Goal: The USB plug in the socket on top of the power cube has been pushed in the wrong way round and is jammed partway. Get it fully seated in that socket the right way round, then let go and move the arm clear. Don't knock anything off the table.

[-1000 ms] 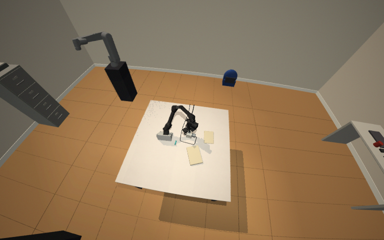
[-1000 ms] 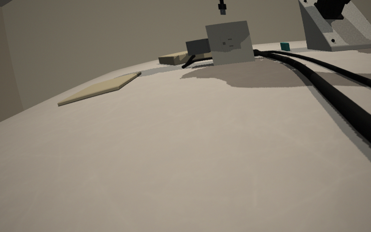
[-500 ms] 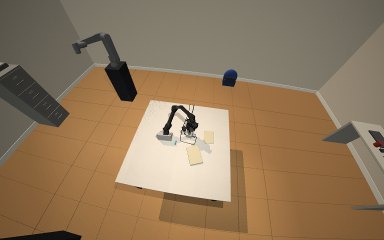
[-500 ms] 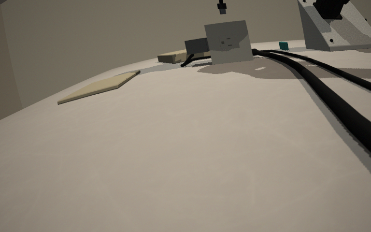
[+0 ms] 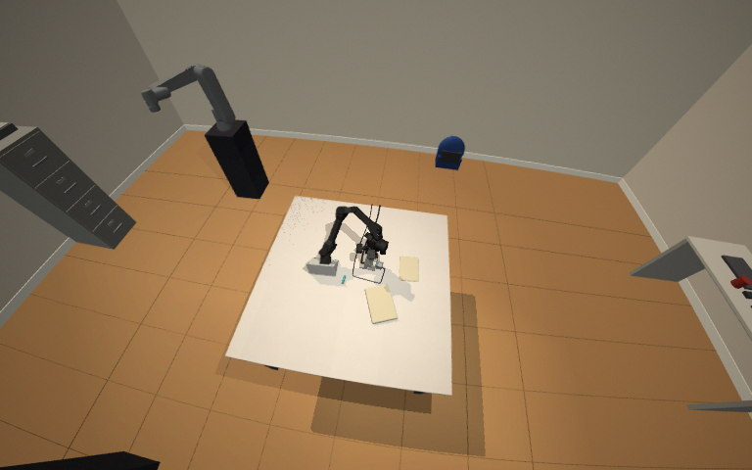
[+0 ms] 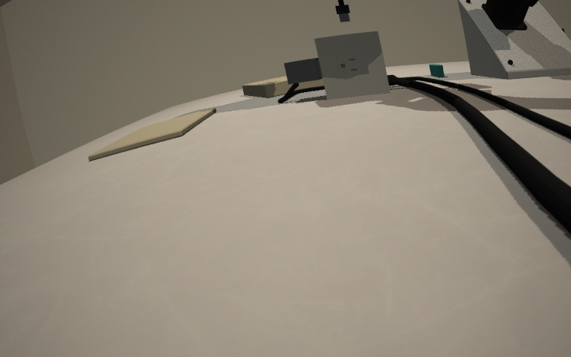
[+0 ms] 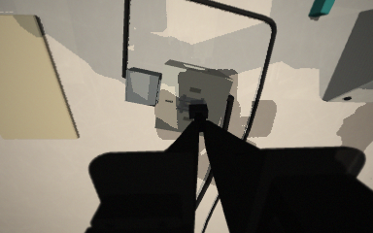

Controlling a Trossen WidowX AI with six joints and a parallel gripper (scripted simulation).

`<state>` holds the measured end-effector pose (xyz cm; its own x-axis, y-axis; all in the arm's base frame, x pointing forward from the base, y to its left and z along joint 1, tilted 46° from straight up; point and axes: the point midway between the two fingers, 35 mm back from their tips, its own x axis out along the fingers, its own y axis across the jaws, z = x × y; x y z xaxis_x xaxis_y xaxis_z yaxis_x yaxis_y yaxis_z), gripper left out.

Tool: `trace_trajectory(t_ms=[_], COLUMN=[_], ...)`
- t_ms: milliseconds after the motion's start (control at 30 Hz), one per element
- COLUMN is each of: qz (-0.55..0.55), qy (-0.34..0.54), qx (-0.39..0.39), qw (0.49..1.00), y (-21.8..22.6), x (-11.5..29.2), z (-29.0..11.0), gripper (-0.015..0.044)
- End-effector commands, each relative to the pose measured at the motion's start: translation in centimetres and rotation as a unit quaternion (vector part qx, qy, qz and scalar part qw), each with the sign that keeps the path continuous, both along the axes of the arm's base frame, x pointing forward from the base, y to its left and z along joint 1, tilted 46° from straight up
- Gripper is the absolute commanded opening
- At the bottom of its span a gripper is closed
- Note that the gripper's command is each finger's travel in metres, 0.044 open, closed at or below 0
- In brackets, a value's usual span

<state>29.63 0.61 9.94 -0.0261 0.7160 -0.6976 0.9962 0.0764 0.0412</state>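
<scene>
The grey power cube (image 6: 351, 62) (image 7: 209, 87) stands on the white table (image 5: 332, 343) (image 6: 252, 231). My gripper (image 5: 370, 258) (image 7: 200, 125) is right above the cube and is shut on the black USB plug (image 6: 343, 11) (image 7: 196, 110). The plug hangs upright with its metal tip pointing down, and a small gap shows between the tip and the cube's top. The plug's black cable (image 7: 268, 53) loops over the table around the cube. In the exterior view the fingers are out of frame above the plug.
A small dark grey box (image 6: 302, 70) (image 7: 143, 87) sits against the cube. Two flat tan pads (image 5: 381, 304) (image 5: 408, 267) (image 6: 153, 134) (image 7: 29, 78) lie nearby. A small teal block (image 5: 343, 279) (image 6: 436, 70) lies by the arm's base (image 5: 322, 267) (image 6: 505, 42). Thick black cables (image 6: 505, 147) cross the table.
</scene>
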Motion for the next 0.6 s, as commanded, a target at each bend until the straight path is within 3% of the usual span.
trace_trajectory(t_ms=[0, 167, 567], qz=[-0.031, -0.070, -0.072], qy=[0.031, 0.072, 0.074], qx=[-0.001, -0.003, -0.003], qw=[0.999, 0.995, 0.995], y=[-0.01, -0.01, -0.01], x=[-0.01, -0.01, -0.01], z=[-0.02, -0.02, -0.02], gripper=[0.0000, 0.0000, 0.0000])
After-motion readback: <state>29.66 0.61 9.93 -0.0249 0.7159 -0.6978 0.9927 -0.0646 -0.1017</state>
